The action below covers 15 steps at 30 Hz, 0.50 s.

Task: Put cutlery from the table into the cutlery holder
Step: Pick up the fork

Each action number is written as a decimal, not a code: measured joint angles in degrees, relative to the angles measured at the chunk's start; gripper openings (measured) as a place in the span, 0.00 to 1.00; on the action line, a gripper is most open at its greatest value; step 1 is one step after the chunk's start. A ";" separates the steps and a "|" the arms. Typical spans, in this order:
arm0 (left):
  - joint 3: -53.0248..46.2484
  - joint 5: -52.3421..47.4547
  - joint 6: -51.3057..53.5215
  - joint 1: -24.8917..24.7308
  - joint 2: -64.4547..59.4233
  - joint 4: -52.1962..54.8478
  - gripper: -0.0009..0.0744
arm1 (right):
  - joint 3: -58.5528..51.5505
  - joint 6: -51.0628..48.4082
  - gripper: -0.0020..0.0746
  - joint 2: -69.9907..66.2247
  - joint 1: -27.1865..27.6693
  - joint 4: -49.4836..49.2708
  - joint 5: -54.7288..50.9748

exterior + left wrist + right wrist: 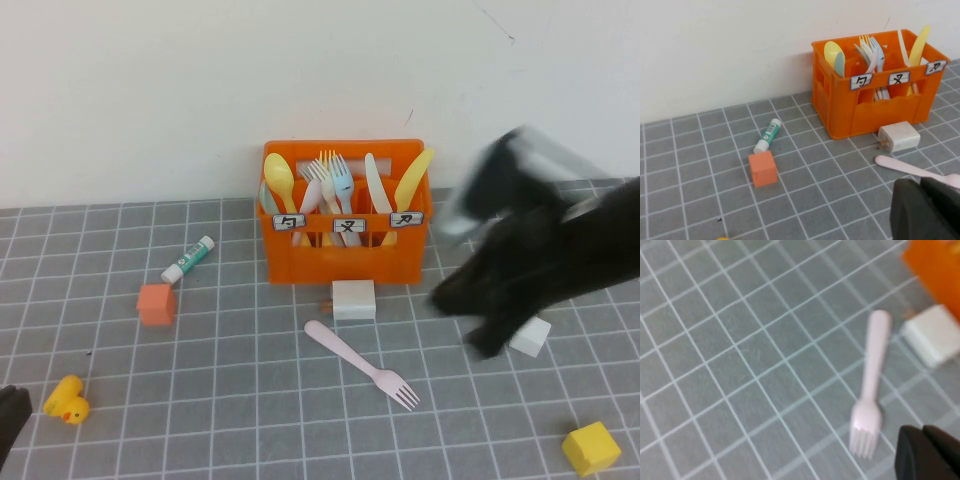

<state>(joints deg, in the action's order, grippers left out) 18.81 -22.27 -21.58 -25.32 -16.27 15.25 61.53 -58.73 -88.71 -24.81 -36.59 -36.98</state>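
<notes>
The pale pink fork [360, 363] lies flat on the grey table [240, 400], in front of the orange cutlery holder [345, 245], tines toward the front right. A light blue fork [342, 182] stands in the holder's middle compartment among other forks. My right gripper [487, 338] hangs motion-blurred to the right of the pink fork, shut and empty; in the right wrist view its tips [925, 450] sit just beside the fork's tines [866, 432]. My left gripper [922, 200] is shut and empty at the table's front left corner [10, 420].
A white adapter [353, 299] lies against the holder's front. A white block [530, 337] sits by the right arm. An orange cube [156, 304] and a glue stick [188, 259] lie left; a yellow duck [67, 401] front left, a yellow cube [590, 447] front right.
</notes>
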 joint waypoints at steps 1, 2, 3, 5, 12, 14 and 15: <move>0.00 0.00 -0.43 0.00 0.00 0.00 0.01 | 0.03 0.12 0.02 -2.41 -1.93 -0.02 2.42; 0.00 0.00 -0.78 0.00 0.00 0.00 0.01 | 0.13 0.20 0.02 -3.82 -3.35 -0.02 3.87; 0.00 0.00 -0.93 0.00 0.00 0.00 0.01 | 0.13 0.20 0.02 -6.11 -4.96 -0.02 6.53; 0.00 0.00 -1.04 0.00 0.00 0.00 0.01 | 0.26 0.34 0.02 -10.40 -7.40 -0.02 11.61; 0.00 -0.50 -1.39 0.00 0.00 0.00 0.01 | 9.59 0.34 0.02 -23.87 -9.09 -0.02 15.98; 0.00 -0.50 -1.51 0.00 0.00 0.48 0.01 | 13.34 0.34 0.02 -27.23 -9.09 -0.02 15.86; 0.00 -0.50 -1.51 0.00 0.00 0.66 0.01 | 15.34 0.34 0.02 -28.99 -9.09 -0.02 15.73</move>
<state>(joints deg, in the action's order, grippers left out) 18.81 -22.77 -23.09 -25.32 -16.27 15.91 76.87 -58.39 -117.70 -33.89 -36.62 -21.24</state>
